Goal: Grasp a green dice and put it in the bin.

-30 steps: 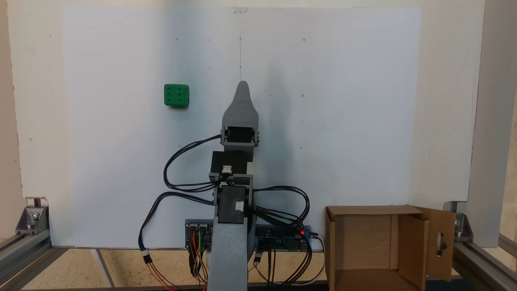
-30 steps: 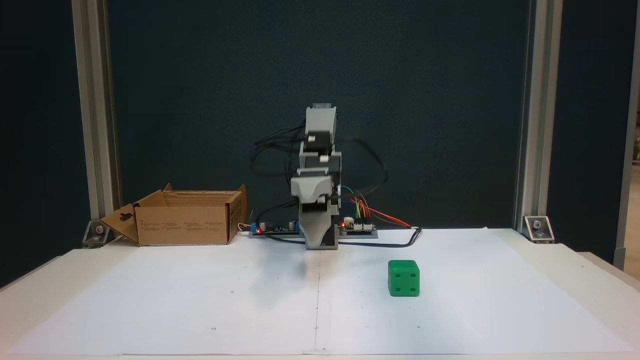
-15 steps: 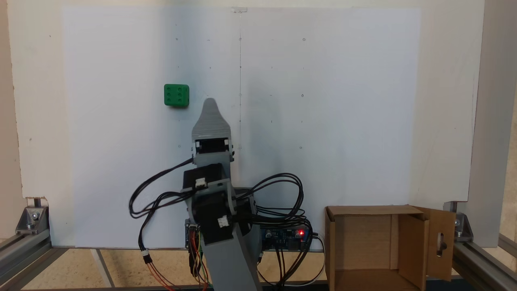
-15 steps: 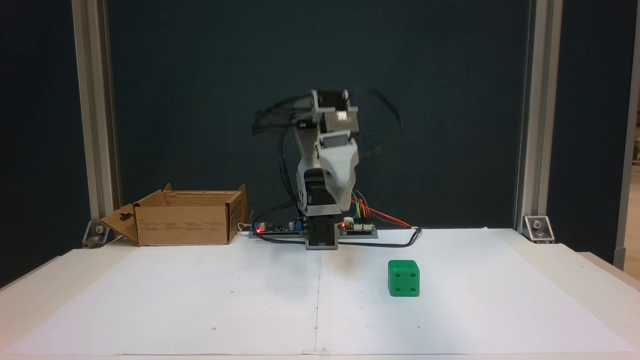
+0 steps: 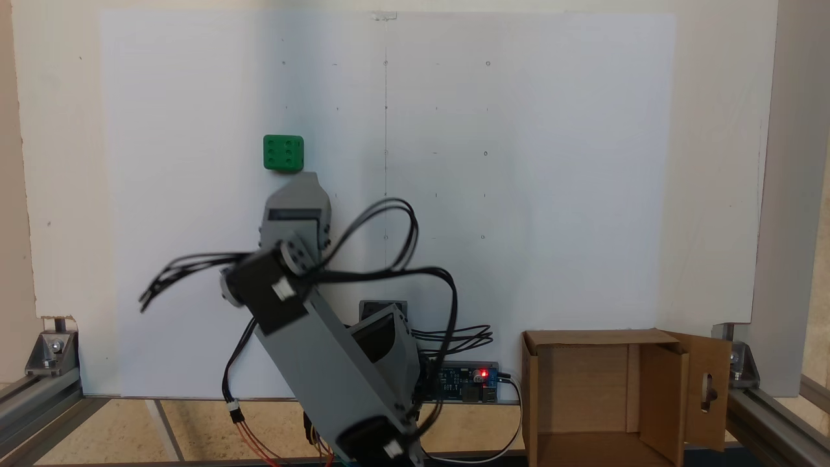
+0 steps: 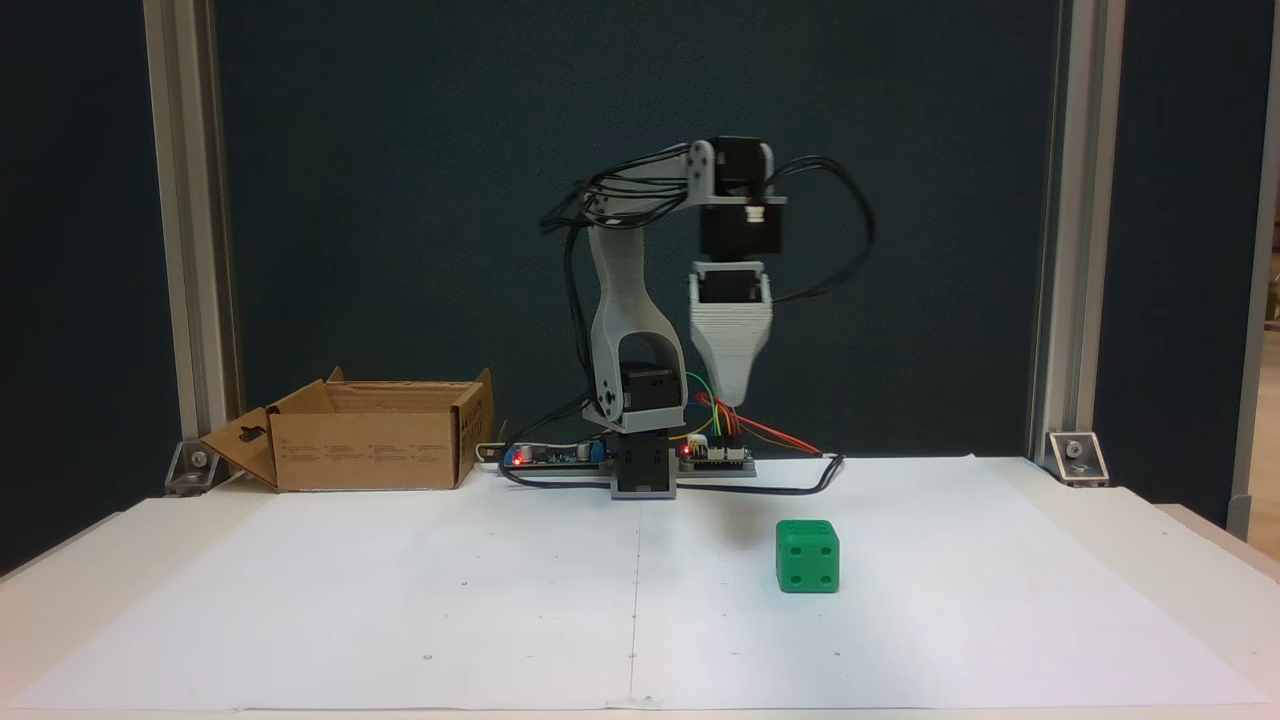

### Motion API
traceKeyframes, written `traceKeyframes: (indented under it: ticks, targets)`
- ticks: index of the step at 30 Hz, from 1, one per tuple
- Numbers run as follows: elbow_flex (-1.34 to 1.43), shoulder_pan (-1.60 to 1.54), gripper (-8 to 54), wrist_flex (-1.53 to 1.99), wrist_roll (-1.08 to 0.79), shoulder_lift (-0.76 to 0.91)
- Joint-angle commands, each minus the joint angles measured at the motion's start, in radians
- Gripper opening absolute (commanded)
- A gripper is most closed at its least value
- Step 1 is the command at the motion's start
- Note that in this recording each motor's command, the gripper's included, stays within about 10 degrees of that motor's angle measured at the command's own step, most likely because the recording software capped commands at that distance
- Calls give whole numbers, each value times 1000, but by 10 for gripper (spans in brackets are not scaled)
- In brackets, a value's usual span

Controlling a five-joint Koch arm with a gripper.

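The claw (image 6: 733, 400) hung high, pointing down, nearer the base than the dice (image 6: 807, 556); whether it was released or clenched I could not tell. A descent from there might miss or nudge the dice. White paper (image 5: 519, 194) covered the table; the bin (image 6: 370, 445) stood well apart, before a dark backdrop.
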Motion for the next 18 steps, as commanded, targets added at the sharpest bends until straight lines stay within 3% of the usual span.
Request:
traceKeyframes:
  ticks: [1, 10, 18]
  targets:
    - [-84, -8, 454, 25, 66, -57]
    - [-253, -6, 454, 12, 114, -241]
    - [-284, -57, 454, -98, 155, -295]
